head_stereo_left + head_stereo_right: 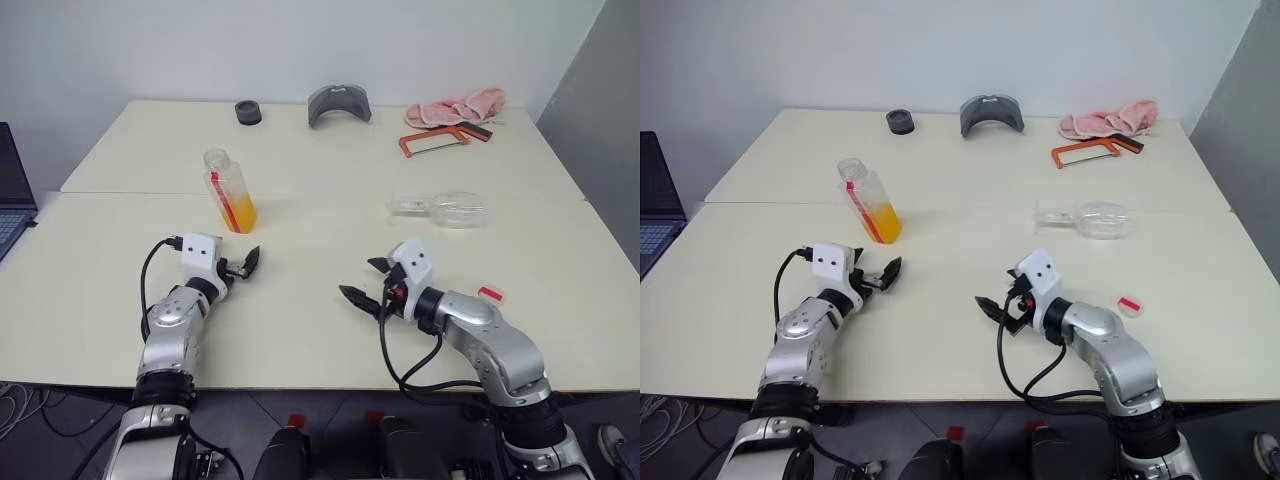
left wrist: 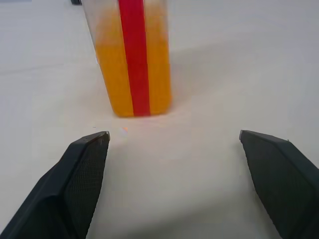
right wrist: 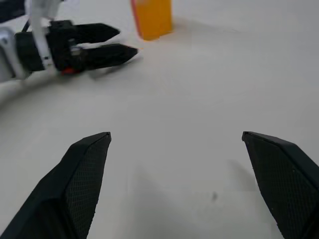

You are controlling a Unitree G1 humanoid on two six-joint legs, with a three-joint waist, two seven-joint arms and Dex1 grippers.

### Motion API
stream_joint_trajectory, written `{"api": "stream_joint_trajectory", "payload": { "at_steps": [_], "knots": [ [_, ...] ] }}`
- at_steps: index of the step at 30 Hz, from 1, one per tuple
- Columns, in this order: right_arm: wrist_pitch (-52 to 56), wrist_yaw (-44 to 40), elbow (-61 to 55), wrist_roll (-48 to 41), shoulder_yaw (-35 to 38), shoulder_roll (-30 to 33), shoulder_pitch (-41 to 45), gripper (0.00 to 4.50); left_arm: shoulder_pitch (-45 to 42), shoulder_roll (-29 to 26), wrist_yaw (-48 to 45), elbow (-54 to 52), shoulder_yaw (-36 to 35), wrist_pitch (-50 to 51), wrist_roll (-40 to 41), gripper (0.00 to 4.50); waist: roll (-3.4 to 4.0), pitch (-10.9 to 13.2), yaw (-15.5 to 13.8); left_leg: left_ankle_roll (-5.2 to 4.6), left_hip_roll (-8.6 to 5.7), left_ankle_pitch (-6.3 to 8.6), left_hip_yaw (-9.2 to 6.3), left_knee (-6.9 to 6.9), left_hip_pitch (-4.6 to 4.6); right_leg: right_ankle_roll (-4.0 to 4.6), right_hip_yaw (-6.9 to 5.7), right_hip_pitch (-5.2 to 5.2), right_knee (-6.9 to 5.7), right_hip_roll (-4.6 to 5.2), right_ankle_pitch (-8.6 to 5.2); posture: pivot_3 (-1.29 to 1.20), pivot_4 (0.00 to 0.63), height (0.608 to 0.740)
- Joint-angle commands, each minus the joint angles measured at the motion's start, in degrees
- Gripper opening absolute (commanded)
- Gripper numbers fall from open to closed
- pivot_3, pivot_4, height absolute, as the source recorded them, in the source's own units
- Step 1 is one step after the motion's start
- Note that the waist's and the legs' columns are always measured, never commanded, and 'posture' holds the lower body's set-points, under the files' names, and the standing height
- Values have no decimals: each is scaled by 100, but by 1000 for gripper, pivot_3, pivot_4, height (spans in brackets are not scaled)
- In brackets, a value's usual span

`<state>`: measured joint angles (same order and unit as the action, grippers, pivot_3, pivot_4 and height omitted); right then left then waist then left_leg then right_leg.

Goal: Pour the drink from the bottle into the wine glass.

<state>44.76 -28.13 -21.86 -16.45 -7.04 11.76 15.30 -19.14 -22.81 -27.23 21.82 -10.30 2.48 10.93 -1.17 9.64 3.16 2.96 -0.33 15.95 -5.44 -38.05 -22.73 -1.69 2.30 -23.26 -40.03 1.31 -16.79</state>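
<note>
My left fingers [image 1: 247, 262] are standing wide open and holding nothing, hovering low over the worktop [image 1: 300, 330] with the bottle [image 1: 230, 190] just ahead of them. The bottle is standing upright without its cap, its lower part filled with the orange drink [image 1: 241, 213], a red stripe running down its side. In my left wrist view the bottle [image 2: 132, 55] is sitting between the lines of my two fingers but apart from them, with bare worktop between.

My right fingers [image 1: 365, 282] are also spread wide and empty, pointing toward my left side, well short of everything. The wine glass [image 1: 447, 208] is lying on its side further out to my right, near the seam where the two worktop halves are meeting. A small red and white cap [image 1: 490, 294] is lying beside my right forearm.

Along the far edge are resting a dark round object [image 1: 248, 112], a grey curved piece [image 1: 338, 103], a pink cloth [image 1: 458, 107] and an orange-framed saw [image 1: 435, 139]. The middle stretch between my arms is lying open. A laptop [image 1: 12, 195] is sitting off the left edge.
</note>
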Motion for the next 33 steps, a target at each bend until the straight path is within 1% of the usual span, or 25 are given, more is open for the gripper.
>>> {"api": "stream_joint_trajectory", "payload": {
  "at_steps": [1, 4, 6, 8, 11, 14, 17, 19, 23, 30, 33],
  "knots": [
    [405, 662, -169, -395, 728, -465, 16, 4500, 453, -193, -605, -809, 145, 456, 311, 4484, 1, -1, 0, -1, 0, 1, 0, 1, 3, 0, 0, 2, 0, -1, 0, 0, 150, 740],
    [733, 1593, 360, -952, 1765, -1415, 457, 4500, 862, -415, -1426, -1527, 366, 833, 722, 4484, 6, -3, 5, -1, 1, 0, 4, 5, 7, 0, 4, 4, 0, -3, 0, 0, 150, 740],
    [686, 1997, 818, -1212, 2272, -1820, 839, 4500, 923, -536, -1821, -1858, 474, 1034, 935, 4484, 7, -3, 1, 0, 0, 0, 6, 8, 10, 0, 5, 4, -3, -3, 0, 0, 150, 740],
    [483, 2389, 1414, -1425, 2746, -2109, 1295, 4500, 885, -661, -2155, -2056, 586, 1153, 1043, 4484, 8, -2, 2, 1, 0, -1, 8, 9, 11, 0, 4, 4, -3, -4, 0, 0, 150, 740],
    [-20, 2860, 2413, -1717, 3302, -2291, 1978, 4500, 728, -816, -2458, -2187, 760, 1252, 1030, 4484, 9, -2, -12, 0, -3, -1, 13, 9, 12, 0, 4, 6, -3, -4, 0, 0, 150, 740],
    [-680, 3186, 3478, -2096, 3792, -2246, 2582, 4500, 565, -911, -2649, -2278, 917, 1296, 981, 4484, 11, -1, -2, 0, -7, -1, 31, 9, 13, 0, 7, 6, -3, -4, 0, 0, 150, 740],
    [-1385, 3307, 4436, -2233, 4109, -2071, 3029, 4500, 426, -913, -2702, -2296, 981, 1356, 974, 4484, 13, 0, 31, -1, -5, 0, 61, 13, 18, 1, 16, 2, -4, -15, 0, 0, 150, 740],
    [-1739, 3307, 4975, -2399, 4304, -1971, 3282, 4500, 379, -907, -2705, -2315, 999, 1391, 984, 4484, 13, 0, 68, -1, -3, 0, 70, 16, 21, 2, 17, 2, -5, -18, 1, 0, 150, 740],
    [-2202, 3208, 5951, -2527, 4469, -1776, 3740, 4500, 364, -898, -2757, -2344, 1051, 1406, 960, 4484, 13, 1, 154, -2, 2, 0, 76, 18, 24, 3, 17, 2, -7, -19, 1, 0, 150, 740],
    [-3497, 3089, 8065, -2666, 4922, -1345, 4728, 4500, 253, -905, -2849, -2290, 1161, 1367, 903, 4484, 13, 1, 175, -2, 2, 0, 79, 16, 25, 3, 21, 4, -8, -18, 1, 0, 150, 740],
    [-3921, 3022, 8743, -2728, 5122, -1193, 5008, 4500, 203, -900, -2882, -2236, 1198, 1339, 871, 4484, 13, 1, 178, -2, 2, 0, 80, 16, 25, 3, 21, 6, -8, -18, 2, 0, 150, 740]
  ]
}}
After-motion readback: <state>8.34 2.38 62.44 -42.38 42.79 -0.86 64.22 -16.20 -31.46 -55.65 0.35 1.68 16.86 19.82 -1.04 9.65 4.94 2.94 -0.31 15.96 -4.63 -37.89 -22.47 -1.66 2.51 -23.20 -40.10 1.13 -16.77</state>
